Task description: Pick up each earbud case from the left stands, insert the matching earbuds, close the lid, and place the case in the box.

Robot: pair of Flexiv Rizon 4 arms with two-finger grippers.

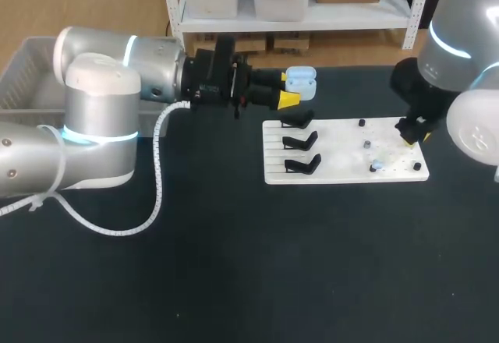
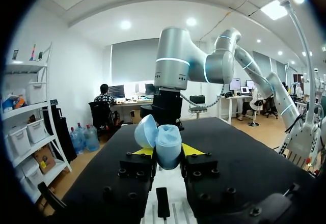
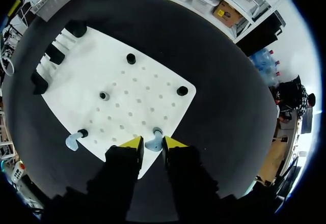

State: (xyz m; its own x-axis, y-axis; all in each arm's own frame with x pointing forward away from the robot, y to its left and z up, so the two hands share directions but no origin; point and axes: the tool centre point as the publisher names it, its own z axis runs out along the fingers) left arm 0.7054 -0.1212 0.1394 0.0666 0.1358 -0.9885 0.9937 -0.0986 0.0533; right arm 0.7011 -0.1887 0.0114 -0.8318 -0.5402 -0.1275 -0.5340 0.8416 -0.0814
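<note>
My left gripper (image 1: 290,93) is shut on a light blue earbud case (image 1: 301,83), held above the table just behind the white board (image 1: 343,173). Seen from the left wrist, the case (image 2: 168,145) stands upright between the yellow tips of the left gripper (image 2: 168,151) with its lid (image 2: 144,131) swung open. My right gripper (image 1: 414,132) is down over the board's right side. In the right wrist view a light blue earbud (image 3: 153,141) is held at the board in the grip of the right gripper (image 3: 153,143). A second earbud (image 3: 73,140) lies further along the board's near edge.
Three black stands (image 1: 300,140) on the board's left side hold nothing. Small black pegs (image 3: 131,58) dot the board's right half. A grey bin (image 1: 23,78) sits at the back left, behind my left arm. The left arm's white cable (image 1: 160,171) loops over the dark tabletop.
</note>
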